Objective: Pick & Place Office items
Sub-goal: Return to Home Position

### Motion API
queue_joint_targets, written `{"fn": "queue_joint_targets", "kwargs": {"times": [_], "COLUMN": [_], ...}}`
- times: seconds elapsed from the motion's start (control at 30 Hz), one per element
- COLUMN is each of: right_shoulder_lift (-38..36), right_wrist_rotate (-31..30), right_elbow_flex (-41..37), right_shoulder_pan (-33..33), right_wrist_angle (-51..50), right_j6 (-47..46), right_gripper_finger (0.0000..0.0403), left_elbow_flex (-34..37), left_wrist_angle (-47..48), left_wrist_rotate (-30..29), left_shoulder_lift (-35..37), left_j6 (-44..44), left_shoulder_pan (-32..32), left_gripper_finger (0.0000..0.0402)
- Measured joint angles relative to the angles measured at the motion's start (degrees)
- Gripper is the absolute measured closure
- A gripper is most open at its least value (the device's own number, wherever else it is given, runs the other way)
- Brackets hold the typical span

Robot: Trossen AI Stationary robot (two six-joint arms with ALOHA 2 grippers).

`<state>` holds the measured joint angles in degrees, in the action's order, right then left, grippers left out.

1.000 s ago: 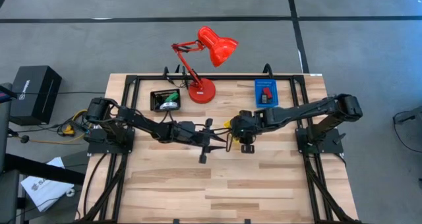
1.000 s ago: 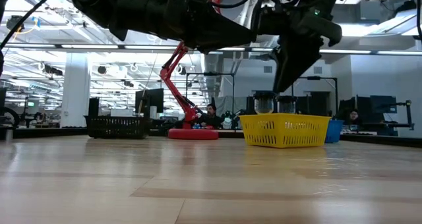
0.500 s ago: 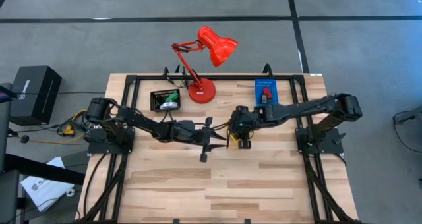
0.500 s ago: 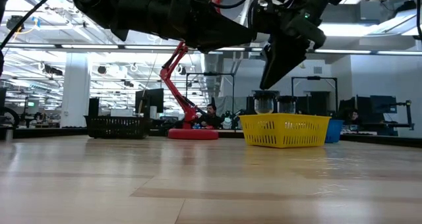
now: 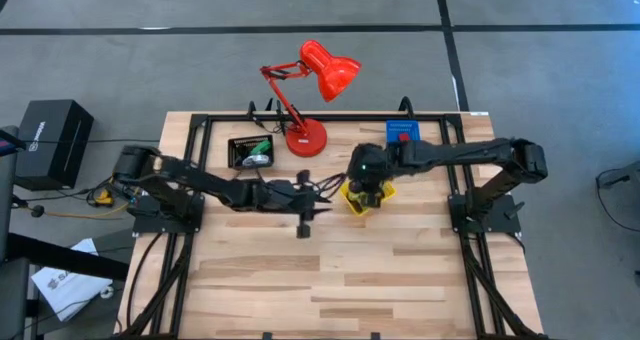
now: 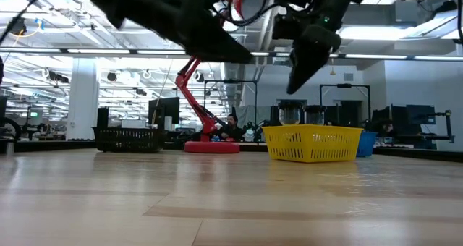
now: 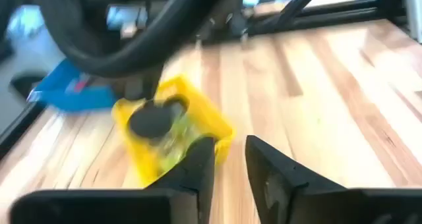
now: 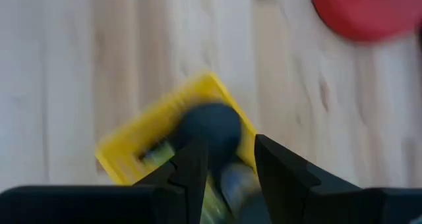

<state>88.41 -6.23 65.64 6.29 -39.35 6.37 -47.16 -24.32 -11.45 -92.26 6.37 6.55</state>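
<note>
Overhead camera looks straight down; the low one sits level with the surface (image 6: 231, 202); both wrist cameras share a close yellow tray (image 7: 214, 122).

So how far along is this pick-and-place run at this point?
Done, apparently: small items sit in the yellow mesh tray, the black tray and the blue tray; none shows loose on the wooden table. In hand: nothing; left gripper and right gripper hang slightly open and empty near the yellow tray. Remaining: likely only parking the arms.

Left end effector (image 7: 231, 141), right end effector (image 8: 231, 142): slightly parted.
</note>
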Motion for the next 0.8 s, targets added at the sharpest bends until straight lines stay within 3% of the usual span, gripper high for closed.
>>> {"fn": "queue_joint_targets", "kwargs": {"times": [0.23, 0.37, 0.67, 0.8], "right_shoulder_lift": [-0.1, 0.0, -3.1, -9.3], "right_wrist_rotate": [-1.6, -1.5, -0.9, -1.1], "right_elbow_flex": [6.5, 5.5, 3.9, 1.6], "right_shoulder_pan": [4.2, 6.7, 11.8, 11.1], "right_wrist_angle": [-17.1, -16.2, -16.9, -13.9], "right_j6": [-3.2, -3.2, -7.8, -7.1], "right_gripper_finger": [0.0286, 0.0286, 0.0286, 0.0286], "left_elbow_flex": [0.0, 0.9, 20.9, 27.1], "left_wrist_angle": [21.9, 32.8, 31.2, 30.7], "left_wrist_rotate": [-2.9, -8.7, -27.8, -29.7], "left_shoulder_lift": [18.5, 30.2, 56.9, 68.9], "left_j6": [-7.0, -12.8, -14.4, -13.7], "left_shoulder_pan": [-0.6, 0.5, 3.2, 3.1], "left_gripper_finger": [0.0378, 0.0399, 0.0395, 0.0395]}}
